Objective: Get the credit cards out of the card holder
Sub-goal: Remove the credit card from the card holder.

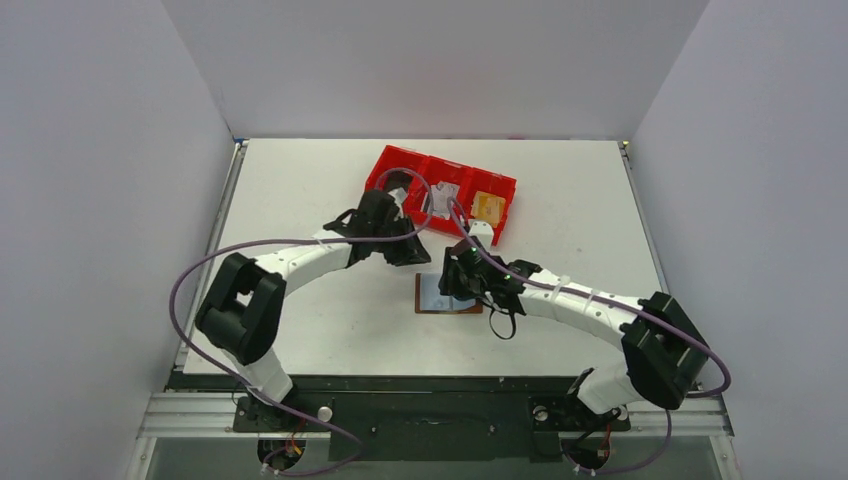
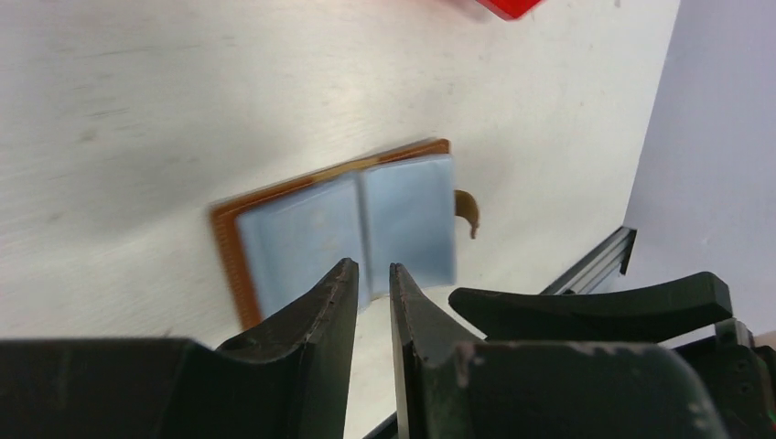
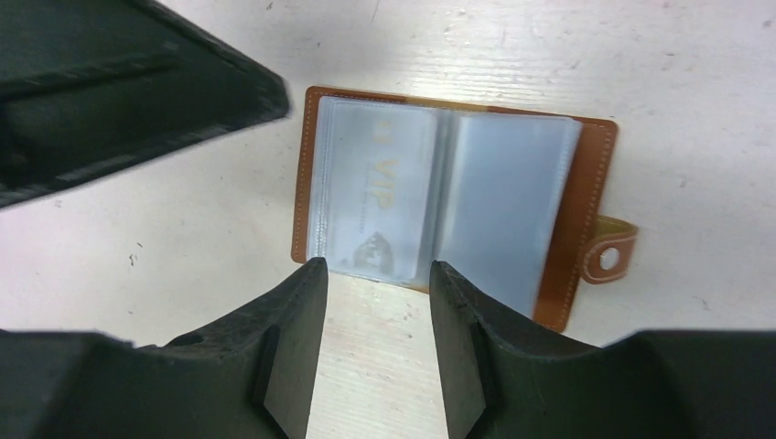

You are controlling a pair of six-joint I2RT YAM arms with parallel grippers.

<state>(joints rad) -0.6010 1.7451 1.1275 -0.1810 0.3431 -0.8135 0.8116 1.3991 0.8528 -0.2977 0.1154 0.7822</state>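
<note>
Near the red tray (image 1: 420, 160), on its arm-facing side, the card holder (image 1: 448, 293) lies open, a credit card (image 3: 375, 192) in its clear sleeve. Right gripper (image 3: 375, 270) apart, left gripper (image 2: 371, 270) narrowly apart, both empty. Card likely thin, stiff, slippery: pinch one edge.

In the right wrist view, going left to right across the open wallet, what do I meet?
Clear plastic sleeve holding a pale card printed VIP, second clear plastic sleeve, contents unclear, brown leather strap with a snap button, all part of the open brown leather card holder.
</note>
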